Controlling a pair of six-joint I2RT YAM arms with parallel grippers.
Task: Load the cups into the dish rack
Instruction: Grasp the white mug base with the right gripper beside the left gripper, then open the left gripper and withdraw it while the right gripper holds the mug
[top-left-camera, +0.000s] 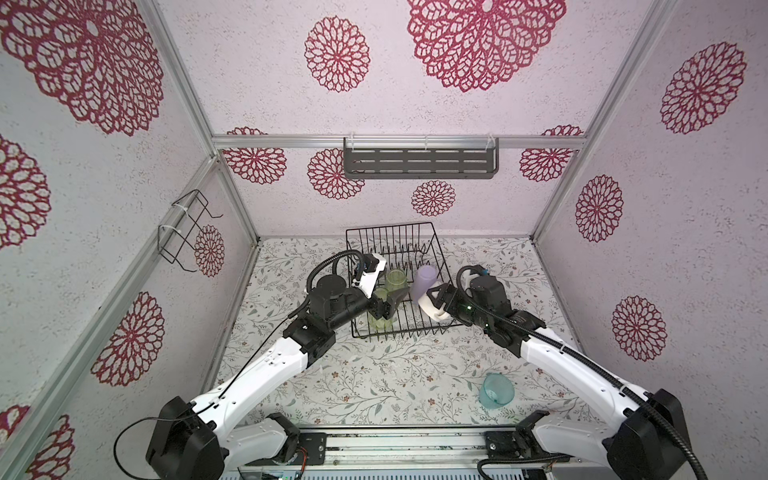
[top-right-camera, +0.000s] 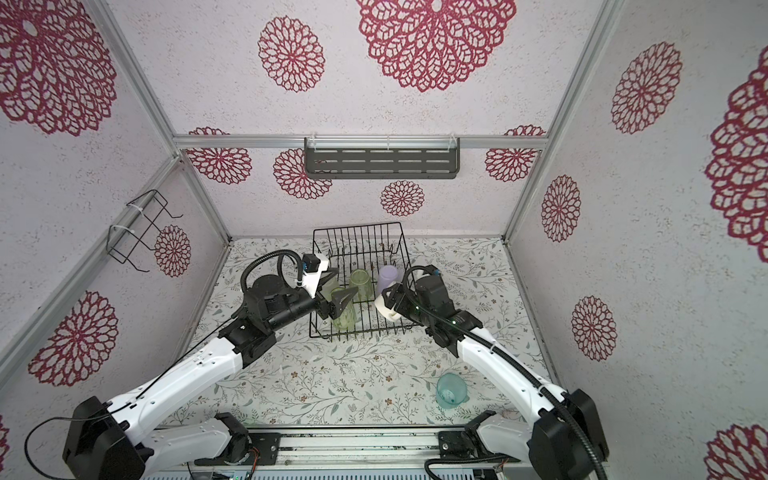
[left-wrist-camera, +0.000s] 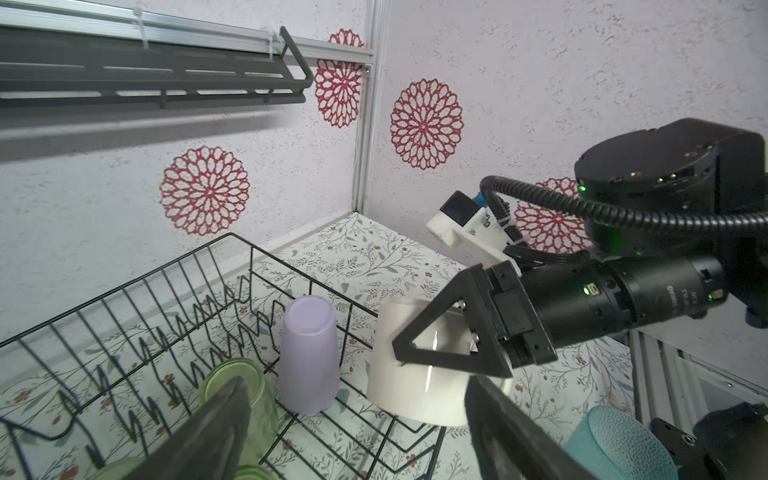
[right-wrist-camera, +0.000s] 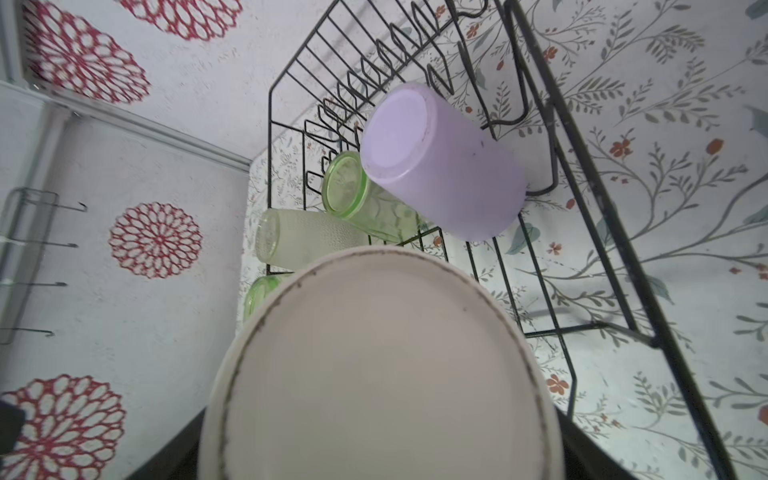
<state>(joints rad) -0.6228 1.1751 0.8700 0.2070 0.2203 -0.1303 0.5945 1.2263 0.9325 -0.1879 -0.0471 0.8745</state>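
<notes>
- Mug (left-wrist-camera: 399, 399) up in the right tool (top-left-camera: 432, 297): white, upside down, jaws spread wide and clamped across its wall, base turned towards the wrist camera.
- It hangs tilted over the near right corner of the dish rack (top-left-camera: 390, 227). Whether its rim already touches the wires is hard to call from here.
- Key relation: the free spot lies just below the mug, on the near side of the lilac tumbler (top-left-camera: 426, 279), which stands inverted just beside it. I'd say the mug's long axis needs tipping to vertical before release.
- Left tool (top-left-camera: 390, 303) is open and empty, hovering over the pale green tumbler (top-left-camera: 377, 322), near the green patterned glass (top-left-camera: 396, 279).
- One cup still out: the teal cup (top-left-camera: 496, 390) sits on the bench (top-left-camera: 365, 374), well apart from the rack. The right arm is nearer, so that's likely its job.
</notes>
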